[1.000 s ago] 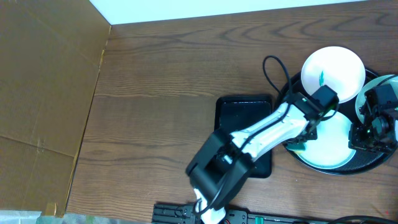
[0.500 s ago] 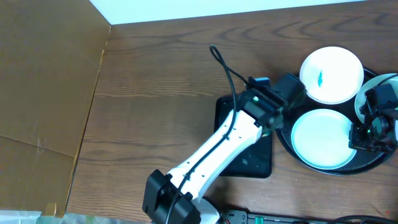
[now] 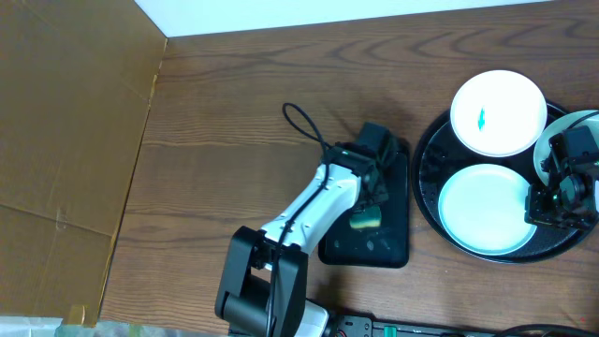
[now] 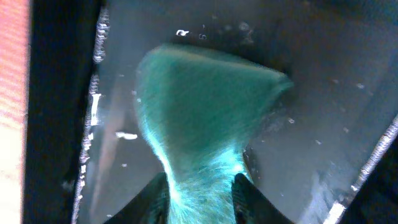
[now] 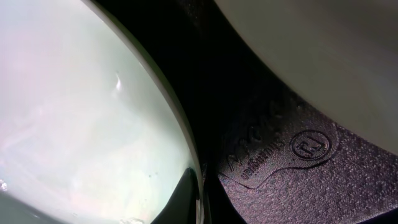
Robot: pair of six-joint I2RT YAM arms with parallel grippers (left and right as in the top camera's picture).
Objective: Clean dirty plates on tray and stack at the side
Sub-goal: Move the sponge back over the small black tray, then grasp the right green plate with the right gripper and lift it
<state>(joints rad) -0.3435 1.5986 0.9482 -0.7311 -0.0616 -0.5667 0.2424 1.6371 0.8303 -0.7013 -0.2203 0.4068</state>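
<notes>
— What is held by the left pincer [image 4: 202,191]?
— A teal-green sponge [image 4: 205,106] is clamped between its fingers and pressed onto the wet floor of the rectangular tray [image 4: 323,87], mid-desk.
— And the right pincer [image 3: 545,206]?
— It is placed at the 3 o'clock rim of the lower plate [image 3: 477,211]. Whether that rim is pinched cannot be told, as only an edge is shown in the wrist view.
— Where are the plates found?
— All three are seen on the round tray [image 3: 429,173]. From the sponge, the lower plate lies at 3 o'clock and looks clean. The smeared plate [image 3: 505,103], with its teal mark, lies at 2 o'clock. A third plate [image 3: 585,122] is half hidden behind the right arm. As they are round, no long axis is offered.
— Which arm is nearer?
— The right one, but the sponge is carried by the left, so a reach toward 2 o'clock is judged likely.
— And room for stacking?
— Brown wood-grain desk [image 3: 234,140] is seen toward 9 o'clock, bounded by a cardboard panel [image 3: 65,140].
</notes>
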